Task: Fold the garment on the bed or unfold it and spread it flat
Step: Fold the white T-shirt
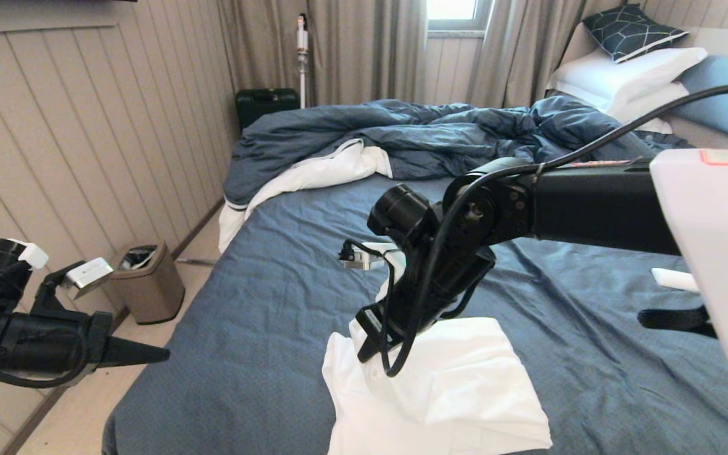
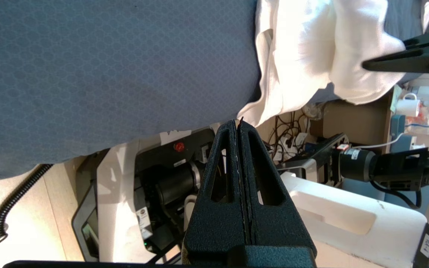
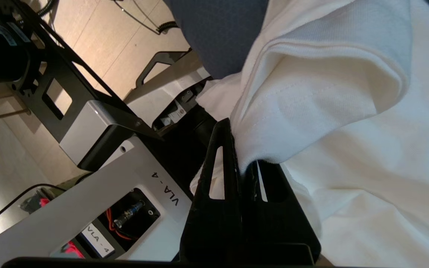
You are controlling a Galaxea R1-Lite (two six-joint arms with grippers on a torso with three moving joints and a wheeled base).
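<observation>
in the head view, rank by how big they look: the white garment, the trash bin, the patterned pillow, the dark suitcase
1. White garment, though it lies nearest the camera.
2. Trash bin.
3. Patterned pillow.
4. Dark suitcase, partly hidden behind the duvet.
Pillow and suitcase are far off, so their order is unsure.

Matte black arms carry looping black cables [image 1: 402,341], a white forearm casing [image 1: 711,253] and textured black triangular tool fingers [image 2: 222,178].

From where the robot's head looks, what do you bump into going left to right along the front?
Left gripper, shut and empty, off the bed's side → bed → white garment pinched by the right gripper → robot's white body.
</observation>
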